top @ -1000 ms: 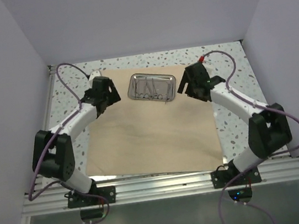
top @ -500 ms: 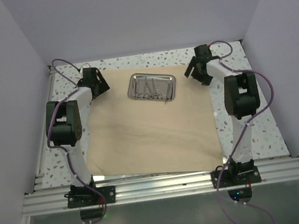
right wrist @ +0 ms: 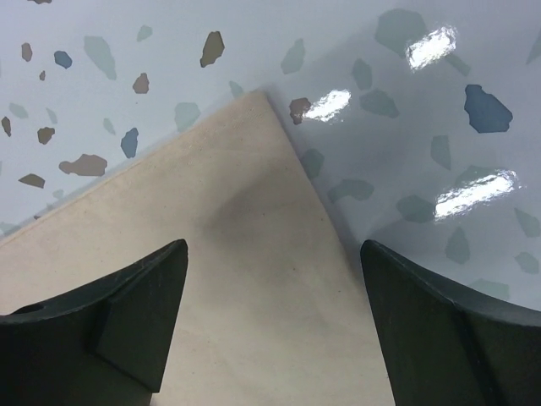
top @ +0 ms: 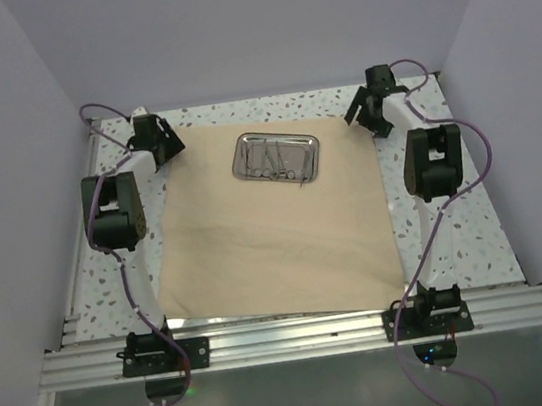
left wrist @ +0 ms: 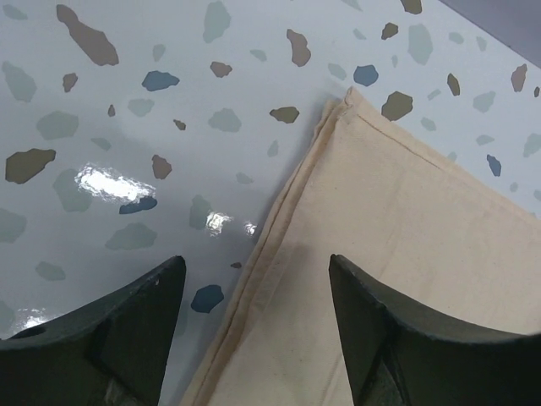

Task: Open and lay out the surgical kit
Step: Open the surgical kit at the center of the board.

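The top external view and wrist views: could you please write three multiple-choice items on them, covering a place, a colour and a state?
1. Where is the tray? A on the far part of the cloth; B beside the cloth; C in an end effector.
2. What colour is the cloth? A blue; B tan; C green.
3. The left end effector and right end effector are: A shut on the cloth; B shut on the tray; C open at the cloth's far corners.
Answers: A, cloth shows all round the tray; B, plain in every view; C, the jaws stand wide apart in both wrist views.
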